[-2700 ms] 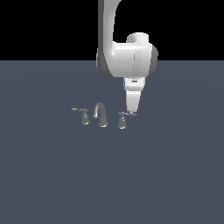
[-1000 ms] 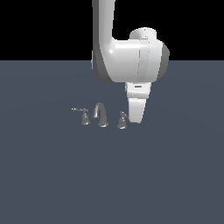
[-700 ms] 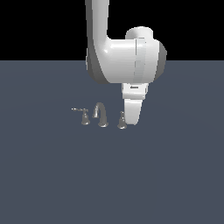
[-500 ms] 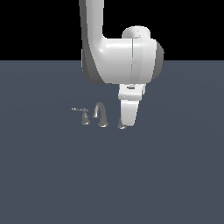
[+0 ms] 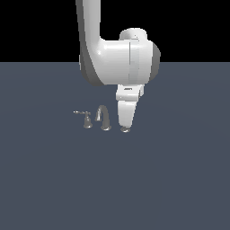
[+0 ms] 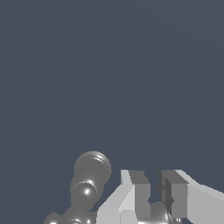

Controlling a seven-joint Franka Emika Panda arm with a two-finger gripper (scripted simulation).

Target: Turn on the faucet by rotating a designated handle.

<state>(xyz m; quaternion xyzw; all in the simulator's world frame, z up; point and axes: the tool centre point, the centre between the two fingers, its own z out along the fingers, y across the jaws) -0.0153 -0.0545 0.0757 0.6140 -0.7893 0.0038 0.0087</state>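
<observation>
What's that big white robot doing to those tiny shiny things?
The white robot arm has its gripper down on a tiny metal faucet set on the dark floor. It sits right over the handle on the exterior view's right, beside the arched spout. The matching handle on the left is untouched. The wrist view shows a narrow gap between the fingers, with metal between them, but a real grip isn't clear.

Exterior view faces the arm level, well back; wrist view looks down close – both catch the faucet [image 5: 102,118]
</observation>
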